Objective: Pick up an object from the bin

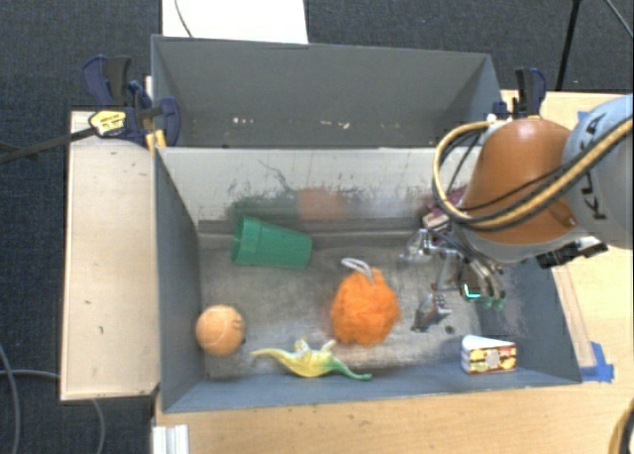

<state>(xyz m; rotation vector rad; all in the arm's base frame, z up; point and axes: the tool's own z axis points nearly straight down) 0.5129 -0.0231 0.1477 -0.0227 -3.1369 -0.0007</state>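
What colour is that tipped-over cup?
The cup is green, clear in the camera view.

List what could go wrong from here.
The gripper hangs just right of the orange mesh sponge. Descending, it may only brush that soft sponge and shove it toward the yellow toy lizard. The small white box lies close by on its other side and could get knocked against the bin wall.

1. Bare floor (272,298) lies open between the green cup (270,244) and the orange ball (220,329).
2. The orange mesh pouf (365,310) and yellow toy lizard (312,361) crowd the front middle.
3. A small white box (487,354) blocks the front right corner.
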